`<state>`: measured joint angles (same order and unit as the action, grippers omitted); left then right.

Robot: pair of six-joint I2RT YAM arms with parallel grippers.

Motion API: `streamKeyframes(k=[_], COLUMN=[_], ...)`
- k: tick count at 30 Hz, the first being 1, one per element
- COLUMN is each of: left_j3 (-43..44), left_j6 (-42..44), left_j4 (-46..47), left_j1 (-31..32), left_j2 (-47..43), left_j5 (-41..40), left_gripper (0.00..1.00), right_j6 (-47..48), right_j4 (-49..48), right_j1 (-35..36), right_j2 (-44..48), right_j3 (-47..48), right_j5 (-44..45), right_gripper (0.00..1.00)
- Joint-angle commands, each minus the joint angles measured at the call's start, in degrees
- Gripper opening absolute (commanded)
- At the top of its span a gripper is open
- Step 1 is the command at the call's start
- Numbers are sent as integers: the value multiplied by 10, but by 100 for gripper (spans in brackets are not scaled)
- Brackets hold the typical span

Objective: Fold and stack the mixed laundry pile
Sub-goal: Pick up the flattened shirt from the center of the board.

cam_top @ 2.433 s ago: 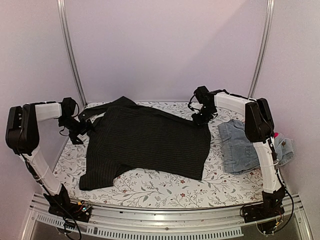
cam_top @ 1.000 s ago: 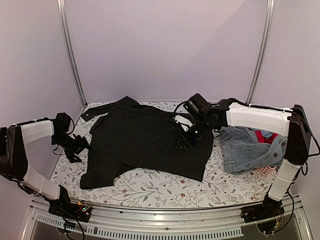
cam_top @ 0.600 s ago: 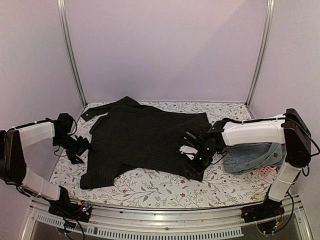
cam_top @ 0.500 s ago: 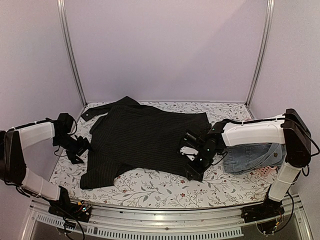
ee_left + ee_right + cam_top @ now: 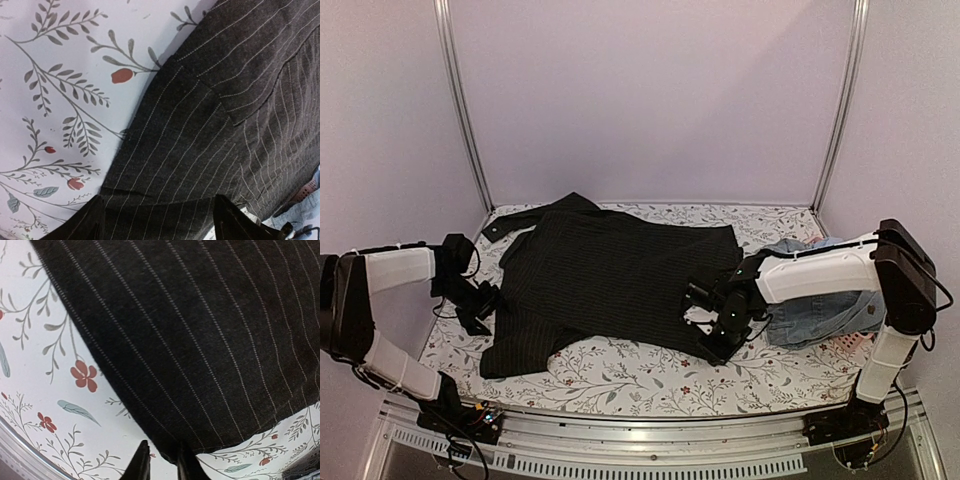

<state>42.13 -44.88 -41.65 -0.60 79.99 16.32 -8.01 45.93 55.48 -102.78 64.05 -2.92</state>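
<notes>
Top: black pinstriped shirt (image 5: pixel 610 280) lies flat mid-table, denim (image 5: pixel 820 315) to its right.
Left wrist: left gripper (image 5: pixel 157 222) gapes over the shirt's edge; we'd close low.
Right wrist: right gripper (image 5: pixel 161 462) is pinched on the hem corner; we'd lift slowly.

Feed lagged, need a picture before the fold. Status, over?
Left claw open astride edge of pinstriped shirt. Right claw shut on its near hem corner. Denim pile sits to the right, nothing atop the shirt.

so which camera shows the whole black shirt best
Top external: the whole black shirt lies spread on the table there. The left wrist view shows only a stretch of its edge, the right wrist view only one corner.
</notes>
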Motion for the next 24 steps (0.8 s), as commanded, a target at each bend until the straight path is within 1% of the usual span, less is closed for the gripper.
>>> streamKeyframes(k=[1,2,3,7,10,11,16,20,21,24], left_j3=[-6,-6,-6,-12,-34,-40,-53,-44,-40,-20], left_j6=[-7,-7,-8,-11,-15,-16,-15,-3,4,24], left_j4=[8,8,8,12,19,21,34,41,42,40], left_j1=[4,5,4,15,16,16,15,15,15,15], left_j2=[5,5,5,6,11,12,20,52,64,93], left_j5=[-2,-4,-5,-9,-12,-17,-39,-55,-56,-51], left_gripper=[73,72,72,67,62,61,48,42,39,22], right_j6=[-14,-15,-16,-24,-24,-24,-30,-30,-30,-29], right_j4=[18,24,25,24,28,28,24,25,25,26], right_j1=[2,2,2,2,2,2,2,2,2,2], right_j2=[-2,1,4,37,38,36,32,30,31,32], right_j3=[16,17,19,24,28,29,32,31,30,31], right_j5=[50,55,57,64,67,66,61,60,60,62], right_gripper=[7,1,0,0,0,0,0,0,0,0])
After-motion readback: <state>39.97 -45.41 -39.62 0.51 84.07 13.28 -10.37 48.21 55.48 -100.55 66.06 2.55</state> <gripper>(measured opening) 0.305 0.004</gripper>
